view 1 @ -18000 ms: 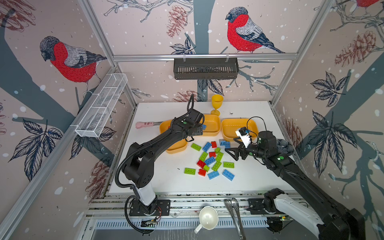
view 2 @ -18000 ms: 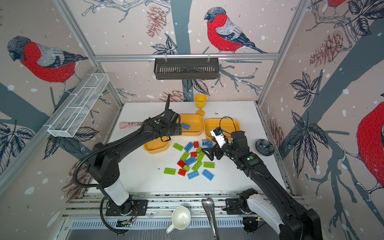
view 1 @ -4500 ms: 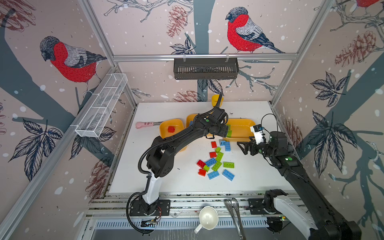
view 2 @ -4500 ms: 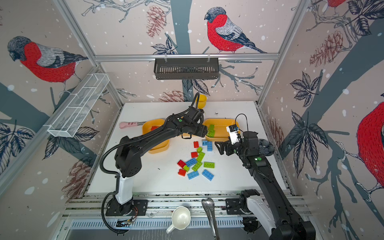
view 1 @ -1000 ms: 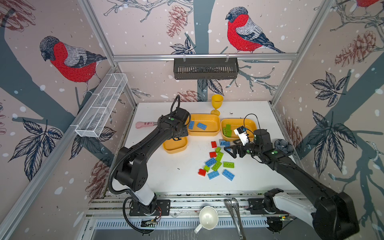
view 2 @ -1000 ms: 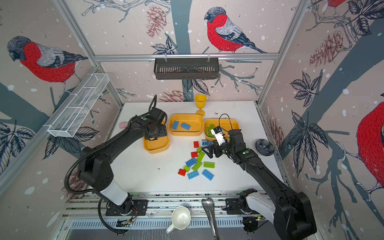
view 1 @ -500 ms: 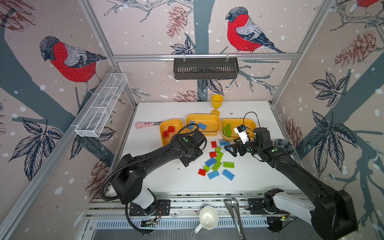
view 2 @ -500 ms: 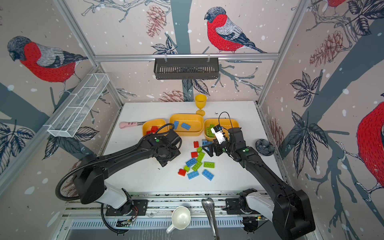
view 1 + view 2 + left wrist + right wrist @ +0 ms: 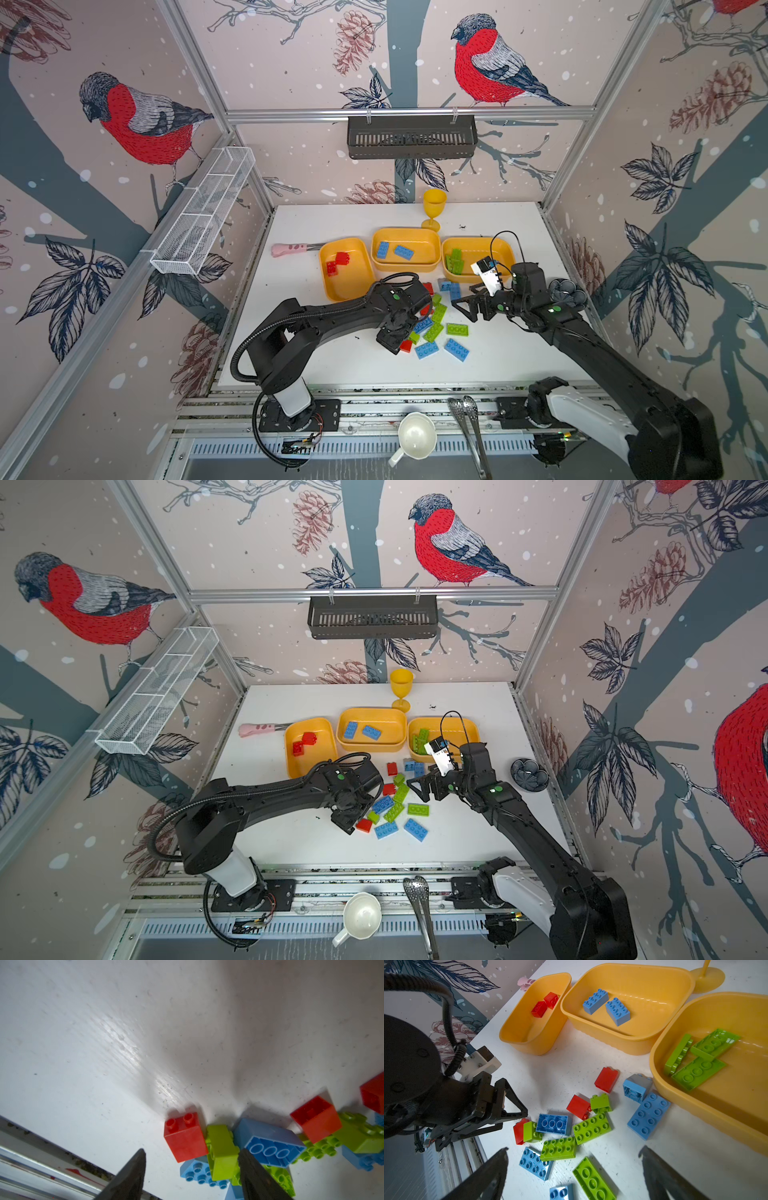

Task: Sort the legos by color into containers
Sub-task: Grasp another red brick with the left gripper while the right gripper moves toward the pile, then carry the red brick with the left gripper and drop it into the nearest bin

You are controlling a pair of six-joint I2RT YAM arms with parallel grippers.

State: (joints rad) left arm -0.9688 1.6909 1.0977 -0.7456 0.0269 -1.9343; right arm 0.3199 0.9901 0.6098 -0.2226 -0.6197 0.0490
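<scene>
Left gripper (image 9: 395, 343) low at near edge of loose legos (image 9: 457, 329), beside red brick (image 9: 406, 345). Right gripper (image 9: 468, 308), jaws spread, just beyond them. Three containers (image 9: 424, 249) behind, colours separated.

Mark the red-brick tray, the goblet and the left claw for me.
red-brick tray (image 9: 350, 287): in a top view, bare floor near its front.
goblet (image 9: 434, 202): in a top view, side of the cup.
left claw (image 9: 191, 1152): left wrist view, midway between its fingertips.

Legos (image 9: 457, 329) packed tight, table (image 9: 332, 365) left apparently open
</scene>
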